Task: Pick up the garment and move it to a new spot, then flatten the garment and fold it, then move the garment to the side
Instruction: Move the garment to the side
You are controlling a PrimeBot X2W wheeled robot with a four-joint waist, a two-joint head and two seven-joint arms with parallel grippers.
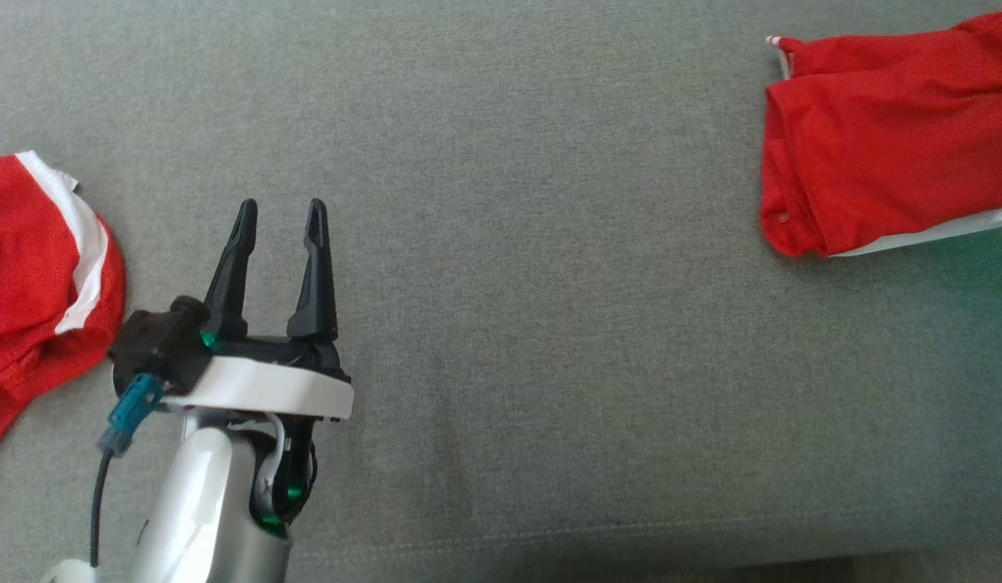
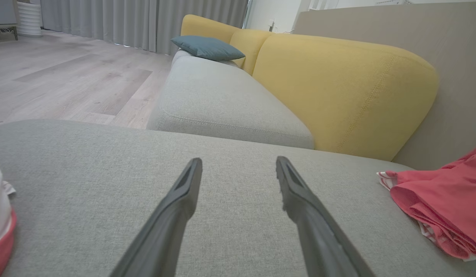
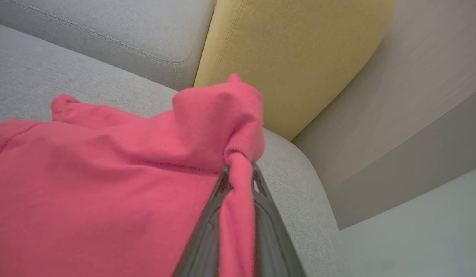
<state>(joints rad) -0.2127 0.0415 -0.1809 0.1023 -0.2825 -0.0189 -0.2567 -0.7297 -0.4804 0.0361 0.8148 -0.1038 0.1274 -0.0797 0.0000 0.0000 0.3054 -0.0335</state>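
While a bunched fold of the held garment (image 1: 881, 138) is clamped between the closed fingers of the right gripper (image 3: 241, 170), the left gripper (image 1: 282, 209) is seen spread and empty. The held garment lies far right on the grey cushion (image 1: 549, 324), well apart from the left gripper; the right arm is judged nearer. Two red garments are counted, the second garment (image 1: 39, 267) at far left.
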